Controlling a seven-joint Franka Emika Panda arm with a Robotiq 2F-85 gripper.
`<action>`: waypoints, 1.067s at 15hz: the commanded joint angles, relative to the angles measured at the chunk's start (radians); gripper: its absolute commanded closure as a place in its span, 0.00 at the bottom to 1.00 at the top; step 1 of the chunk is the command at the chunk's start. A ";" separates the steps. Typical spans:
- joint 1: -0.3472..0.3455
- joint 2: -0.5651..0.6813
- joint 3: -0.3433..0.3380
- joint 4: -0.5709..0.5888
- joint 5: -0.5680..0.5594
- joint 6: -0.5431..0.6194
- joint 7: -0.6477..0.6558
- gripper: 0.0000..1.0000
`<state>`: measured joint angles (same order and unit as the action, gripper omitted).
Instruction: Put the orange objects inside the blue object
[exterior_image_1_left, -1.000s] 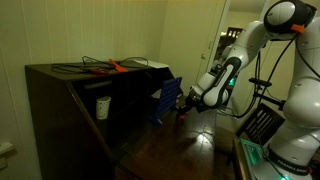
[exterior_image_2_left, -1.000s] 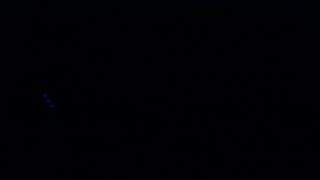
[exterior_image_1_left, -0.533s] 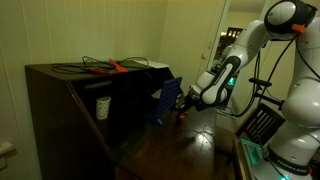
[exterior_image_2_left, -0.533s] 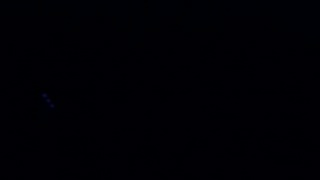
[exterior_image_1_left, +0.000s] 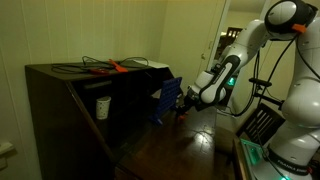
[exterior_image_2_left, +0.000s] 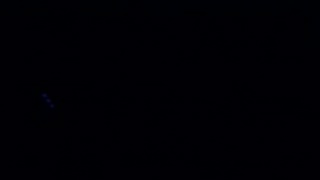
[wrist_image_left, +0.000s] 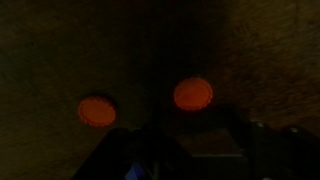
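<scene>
Item 1. White cup (exterior_image_1_left: 102, 107): on the dark cabinet (exterior_image_1_left: 60, 110), well off from my gripper (exterior_image_1_left: 183, 107) on the far side of the game rack. No part in the task.

Item 2. Long orange-red tool (exterior_image_1_left: 115, 67): on the cabinet top among dark cables, above and well apart from my gripper. Not one of the pieces to move.

Item 3. Blue game rack (exterior_image_1_left: 166, 100): just beside my gripper, on its cabinet side and tilted. I cannot see its inside from here, and nothing orange shows in it.

Item 4. My gripper: hangs low over the dark desk surface next to the game rack. The jaws stand apart; in the wrist view they are only dark shapes at the lower edge.

Item 5. Orange piece, left (wrist_image_left: 97, 110): round, lying on a dark surface ahead of my gripper, outside the game rack.

Item 6. Orange piece, right (wrist_image_left: 193, 94): round, near the first but apart from it, likewise outside the game rack.

Item 7. The remaining exterior view is black; nothing readable.

Progress, as I judge it: nothing is deposited yet. Both pieces remain to be picked up and placed.
</scene>
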<state>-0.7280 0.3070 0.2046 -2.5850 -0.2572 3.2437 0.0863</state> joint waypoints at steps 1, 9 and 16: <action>-0.028 -0.005 0.029 0.007 -0.016 -0.067 -0.028 0.08; -0.043 -0.011 0.040 0.011 -0.009 -0.085 -0.062 0.64; -0.047 -0.020 0.038 0.016 -0.008 -0.127 -0.086 0.12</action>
<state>-0.7555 0.2932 0.2292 -2.5719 -0.2572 3.1672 0.0239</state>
